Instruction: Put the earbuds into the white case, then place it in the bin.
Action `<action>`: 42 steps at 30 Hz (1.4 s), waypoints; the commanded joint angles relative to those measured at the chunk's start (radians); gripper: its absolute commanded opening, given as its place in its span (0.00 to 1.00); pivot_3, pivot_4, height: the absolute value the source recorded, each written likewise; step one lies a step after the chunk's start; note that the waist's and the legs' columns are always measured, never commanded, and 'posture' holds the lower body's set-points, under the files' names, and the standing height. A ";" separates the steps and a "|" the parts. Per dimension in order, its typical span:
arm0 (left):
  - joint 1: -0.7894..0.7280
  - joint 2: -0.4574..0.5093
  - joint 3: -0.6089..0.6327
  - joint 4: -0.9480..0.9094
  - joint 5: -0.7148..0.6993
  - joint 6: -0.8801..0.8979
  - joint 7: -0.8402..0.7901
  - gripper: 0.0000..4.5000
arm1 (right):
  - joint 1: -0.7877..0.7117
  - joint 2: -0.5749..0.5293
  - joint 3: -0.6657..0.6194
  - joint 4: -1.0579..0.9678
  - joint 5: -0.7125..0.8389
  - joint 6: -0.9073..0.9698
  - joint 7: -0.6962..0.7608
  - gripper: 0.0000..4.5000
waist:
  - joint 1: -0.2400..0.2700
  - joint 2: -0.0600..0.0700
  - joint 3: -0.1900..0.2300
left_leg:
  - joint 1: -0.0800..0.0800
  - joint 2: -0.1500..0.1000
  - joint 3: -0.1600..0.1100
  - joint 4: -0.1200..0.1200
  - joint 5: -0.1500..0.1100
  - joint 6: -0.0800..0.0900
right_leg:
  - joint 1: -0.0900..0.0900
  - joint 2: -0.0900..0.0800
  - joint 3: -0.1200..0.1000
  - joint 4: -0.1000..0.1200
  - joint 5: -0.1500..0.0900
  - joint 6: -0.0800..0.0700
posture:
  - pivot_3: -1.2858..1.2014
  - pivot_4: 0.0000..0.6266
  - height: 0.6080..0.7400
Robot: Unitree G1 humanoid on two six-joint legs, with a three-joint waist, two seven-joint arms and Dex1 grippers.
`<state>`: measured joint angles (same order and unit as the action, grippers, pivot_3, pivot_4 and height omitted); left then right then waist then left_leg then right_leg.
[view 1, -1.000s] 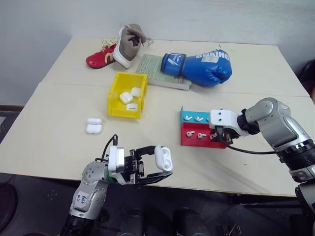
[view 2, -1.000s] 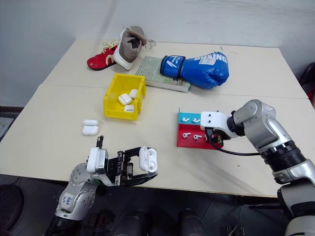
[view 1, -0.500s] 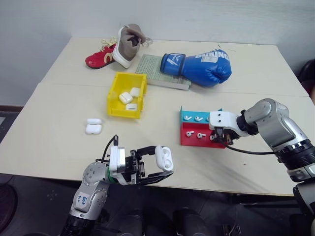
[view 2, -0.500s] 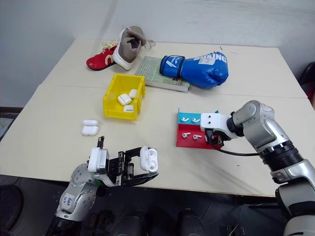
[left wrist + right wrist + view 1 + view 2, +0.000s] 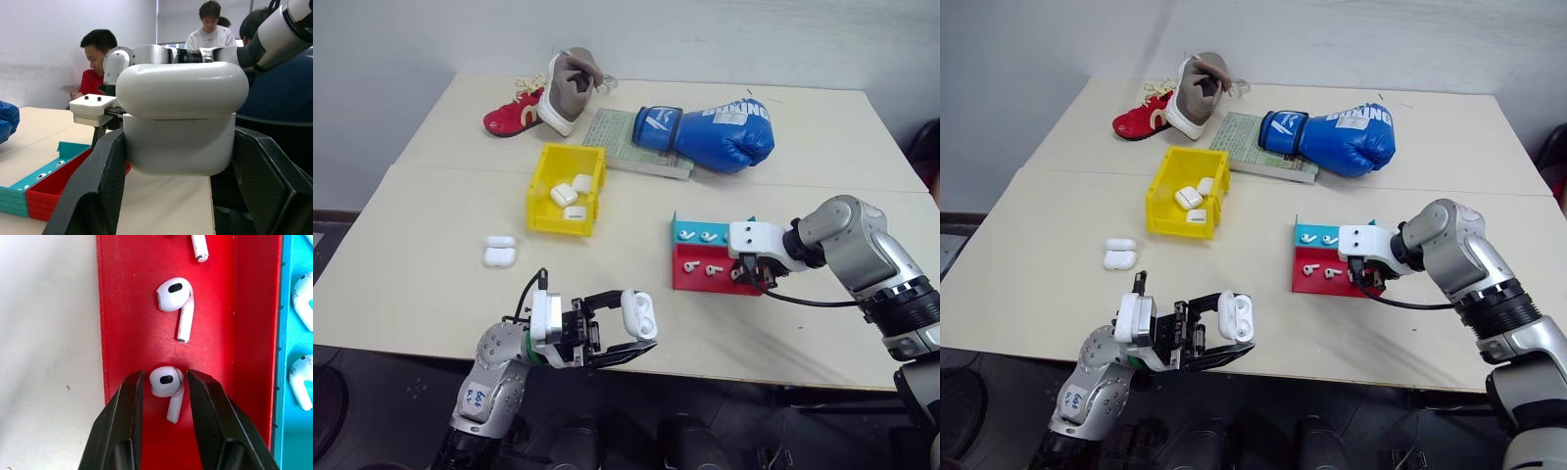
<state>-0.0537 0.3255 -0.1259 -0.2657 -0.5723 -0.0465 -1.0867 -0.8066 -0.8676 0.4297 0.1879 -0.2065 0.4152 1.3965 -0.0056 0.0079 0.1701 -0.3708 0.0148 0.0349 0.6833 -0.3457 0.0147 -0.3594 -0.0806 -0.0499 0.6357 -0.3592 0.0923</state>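
Nothing has moved since a second ago; both arms are held as before. Five white cases are counted: one open white case clamped between the fingers of the left gripper at the table's near edge, three in the yellow bin, one on the table. In the red tray, one earbud is bracketed by the right gripper's parted fingers; whether it is pinched cannot be told. Three earbuds are seen in the red tray, three in the blue tray.
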 commanded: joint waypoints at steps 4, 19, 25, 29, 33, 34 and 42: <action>-0.013 0.008 0.013 -0.035 -0.008 -0.017 -0.003 0.62 | -0.009 0.004 0.003 0.015 -0.016 -0.008 0.009 0.10 | 0.000 0.000 0.000 | 0.000 0.000 0.000 0.000 0.000 0.000 | 0.000 0.000 0.000 0.000 0.000 0.000 | 0.52 0.24 1.00; -0.125 0.025 0.043 -0.045 -0.164 0.183 0.008 0.62 | 0.084 0.028 -0.469 -0.197 0.560 0.085 0.125 0.10 | 0.006 0.000 0.002 | -0.001 0.000 -0.003 -0.001 0.000 0.000 | 0.000 0.000 -0.002 0.000 0.000 0.000 | 0.52 0.24 1.00; -0.227 -0.037 0.066 0.010 -0.215 0.182 -0.031 0.62 | 0.217 0.313 -0.717 -0.493 0.986 0.150 -0.145 0.10 | 0.000 -0.003 0.004 | -0.001 0.000 -0.004 -0.001 0.000 0.000 | 0.003 0.000 -0.003 0.000 0.001 0.001 | 0.52 0.24 1.00; -0.275 -0.065 0.074 0.035 -0.256 0.211 -0.071 0.62 | 0.294 0.473 -0.655 -0.648 1.026 0.083 -0.269 0.10 | 0.000 -0.003 0.004 | -0.001 0.000 -0.004 -0.002 0.001 -0.002 | 0.001 0.002 -0.003 0.002 0.001 0.001 | 0.52 0.24 1.00; -0.306 -0.064 0.078 0.036 -0.282 0.263 -0.087 0.62 | 0.317 0.566 -0.571 -0.683 0.996 -0.018 -0.301 0.10 | 0.001 -0.003 0.004 | -0.001 0.000 -0.003 -0.002 0.001 -0.002 | 0.001 0.002 -0.002 0.002 0.001 0.001 | 0.52 0.24 1.00; -0.311 -0.063 0.080 0.035 -0.286 0.272 -0.088 0.62 | 0.317 0.580 -0.555 -0.679 0.989 -0.039 -0.307 0.10 | 0.001 -0.003 0.004 | -0.001 0.000 -0.003 -0.002 0.001 -0.002 | 0.001 0.002 -0.002 0.002 0.001 0.001 | 0.52 0.24 1.00; -0.321 -0.061 0.096 0.011 -0.299 0.317 -0.083 0.62 | 0.325 0.598 -0.473 -0.625 0.949 -0.152 -0.294 0.10 | 0.001 -0.003 0.004 | -0.001 0.000 -0.004 -0.002 0.001 -0.001 | 0.001 0.002 -0.002 0.002 0.001 0.001 | 0.52 0.24 1.00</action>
<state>-0.3601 0.2648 -0.0429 -0.2196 -0.8485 0.2702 -1.1705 -0.4854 -0.2696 -0.0458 -0.4249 0.7437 0.2967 1.0989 -0.0050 0.0050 0.1739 -0.3719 0.0143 0.0310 0.6814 -0.3449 0.0133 -0.3586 -0.0789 -0.0522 0.6380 -0.3585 0.0936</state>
